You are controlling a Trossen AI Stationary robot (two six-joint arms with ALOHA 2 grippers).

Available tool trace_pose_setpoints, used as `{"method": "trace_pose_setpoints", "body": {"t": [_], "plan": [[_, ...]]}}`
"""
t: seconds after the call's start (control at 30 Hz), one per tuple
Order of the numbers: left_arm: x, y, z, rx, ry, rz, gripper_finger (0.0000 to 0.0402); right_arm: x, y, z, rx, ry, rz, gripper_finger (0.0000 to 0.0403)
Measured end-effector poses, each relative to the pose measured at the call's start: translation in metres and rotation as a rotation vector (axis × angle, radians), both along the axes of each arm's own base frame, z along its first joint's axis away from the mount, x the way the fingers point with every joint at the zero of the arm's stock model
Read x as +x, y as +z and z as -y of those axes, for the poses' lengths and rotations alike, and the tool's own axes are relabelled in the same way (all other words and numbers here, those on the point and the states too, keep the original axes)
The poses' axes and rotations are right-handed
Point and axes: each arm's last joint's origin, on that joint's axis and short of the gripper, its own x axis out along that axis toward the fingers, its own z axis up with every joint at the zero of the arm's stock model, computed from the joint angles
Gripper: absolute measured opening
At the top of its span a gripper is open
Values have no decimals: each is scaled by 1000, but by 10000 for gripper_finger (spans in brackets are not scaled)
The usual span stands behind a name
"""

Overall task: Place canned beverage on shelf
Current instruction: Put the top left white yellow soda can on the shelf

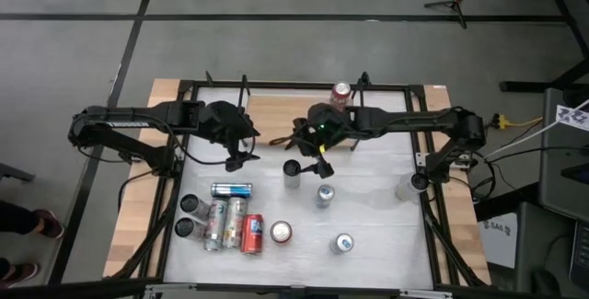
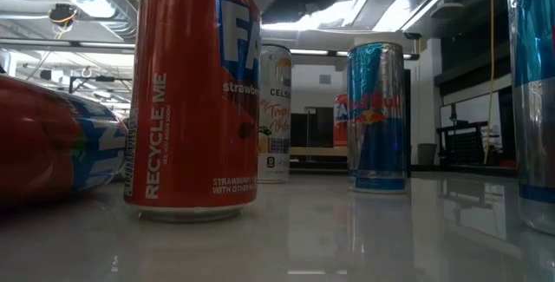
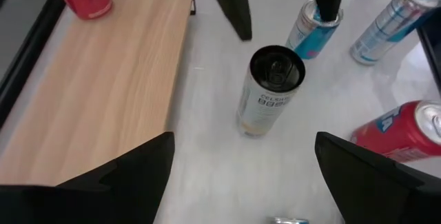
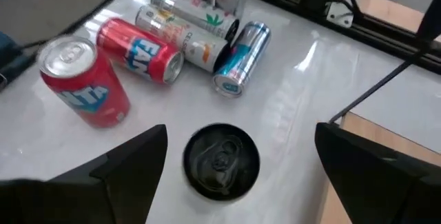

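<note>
1. Tabletop [image 1: 368,198], white, carries everything.
2. Shelf [image 1: 276,115] along tabletop's far edge; red can [image 1: 341,93] upright on it.
3. Right gripper [image 1: 319,163], fingers apart, above black-topped Celsius can [image 1: 292,172] just beside shelf.
4. Left gripper [image 1: 241,156], fingers apart, near shelf.

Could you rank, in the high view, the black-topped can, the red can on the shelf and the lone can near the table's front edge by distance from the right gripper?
1. Black-topped can, just beside the right gripper.
2. Red can, on the shelf behind.
3. Lone can, toward the front.

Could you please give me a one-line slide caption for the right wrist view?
Right pincer, open, hovers above a black-topped can near the shelf.
</note>
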Motion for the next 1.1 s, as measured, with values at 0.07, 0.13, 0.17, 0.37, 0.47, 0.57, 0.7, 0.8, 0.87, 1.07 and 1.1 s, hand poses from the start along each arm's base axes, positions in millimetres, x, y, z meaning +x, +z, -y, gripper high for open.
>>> {"method": "trace_pose_setpoints", "body": {"t": [0.07,0.13,0.17,0.37,0.47,0.57,0.7,0.8,0.87,1.07,1.1], "plan": [[0,0,0,-7,7,1,344,3,-5,0,3,29,-3,363],[0,0,0,-8,8,2,344,6,-10,-1,19,62,-8,363],[0,0,0,-8,8,3,344,7,-12,-2,24,81,-8,363],[2,2,0,-6,8,25,344,12,-21,-3,54,127,-20,363],[2,2,0,-6,8,28,344,12,-22,-3,49,130,-20,363],[2,2,0,-6,8,28,344,13,-24,-3,38,140,-22,363],[2,2,0,-6,8,28,344,16,-30,-2,30,142,-35,363],[2,2,0,-6,8,29,344,21,-40,-2,18,149,-52,363],[2,2,0,-6,8,29,344,23,-46,-1,18,149,-63,363],[2,2,0,-5,8,29,344,29,-59,-1,8,134,-100,363],[2,2,0,-6,8,29,344,29,-60,-1,7,133,-103,363]]}}
